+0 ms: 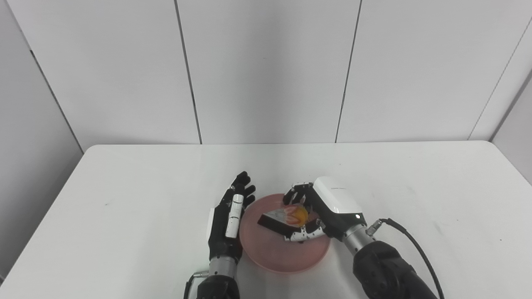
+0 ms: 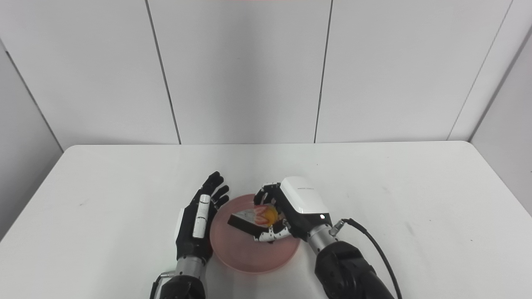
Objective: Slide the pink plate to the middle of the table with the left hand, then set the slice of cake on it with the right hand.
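Round, shallow pink plastic plate [image 1: 286,249] resting on the white matte surface [image 1: 137,195], near the front edge and roughly central across its width. Wedge-shaped slice of cake [image 1: 284,219] with dark base, pale top and an orange-and-red fruit garnish lying over the far half of the plate, pointed end toward the left.

Right robot hand [image 1: 318,214], black-fingered with a white shell on its back, curled around the broad end of the cake slice: fingers [image 1: 297,191] hooked over the far side, thumb pressed along the near side. Closed on the slice, with the slice low on the plate; cannot tell whether its base touches the plate. Black cable [image 1: 411,243] looping off the right wrist across the surface.

Left robot hand [image 1: 230,220], black with a white strip along one finger, standing edge-on just beside the plate's left rim, fingers straight, slightly spread and pointing away from the robot. Holding nothing. Cannot tell whether it touches the rim.

Left eye view: left palm edge overlapping the plate rim, hiding the contact line; fruit garnish partly masked by the right fingers. Right eye view: a little more of the cake's dark side face [image 2: 241,224] exposed, the plate's left rim [image 2: 213,236] meeting the left palm more plainly, and the scene shifted leftward, with more bare surface to the right.

Pale grey panelled wall [image 1: 266,70] behind, with dark vertical seams.
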